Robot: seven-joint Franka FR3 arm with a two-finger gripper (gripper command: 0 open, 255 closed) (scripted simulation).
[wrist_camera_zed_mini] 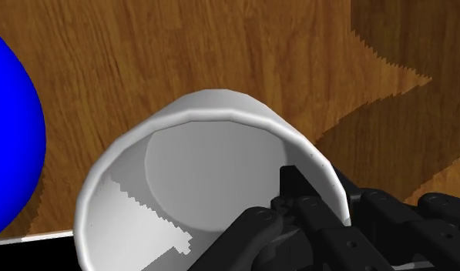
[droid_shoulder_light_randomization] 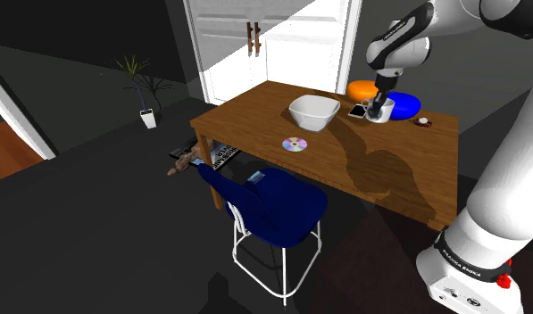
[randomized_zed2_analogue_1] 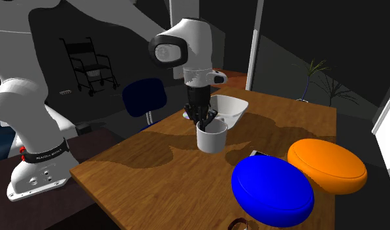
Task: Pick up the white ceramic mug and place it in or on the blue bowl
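The white mug [droid_shoulder_light_randomization: 381,110] [randomized_zed2_analogue_1: 211,138] [wrist_camera_zed_mini: 189,169] stands upright on the wooden table [droid_shoulder_light_randomization: 362,165], with the blue bowl [droid_shoulder_light_randomization: 404,103] [randomized_zed2_analogue_1: 272,189] [wrist_camera_zed_mini: 8,138] close beside it, upside-down like a dome. My black gripper [droid_shoulder_light_randomization: 376,103] [randomized_zed2_analogue_1: 207,117] [wrist_camera_zed_mini: 322,192] comes down from above onto the mug's rim. One finger sits inside the cup and the other outside, clasping the wall between them. The mug's base still looks level with the tabletop.
An orange bowl [droid_shoulder_light_randomization: 362,89] [randomized_zed2_analogue_1: 327,164] lies beyond the blue one. A white square bowl [droid_shoulder_light_randomization: 313,111] [randomized_zed2_analogue_1: 230,108], a CD [droid_shoulder_light_randomization: 294,144], a phone [droid_shoulder_light_randomization: 357,111] [randomized_zed2_analogue_1: 257,154] and a small dark object [droid_shoulder_light_randomization: 423,122] share the table. A blue chair [droid_shoulder_light_randomization: 273,205] stands at its side.
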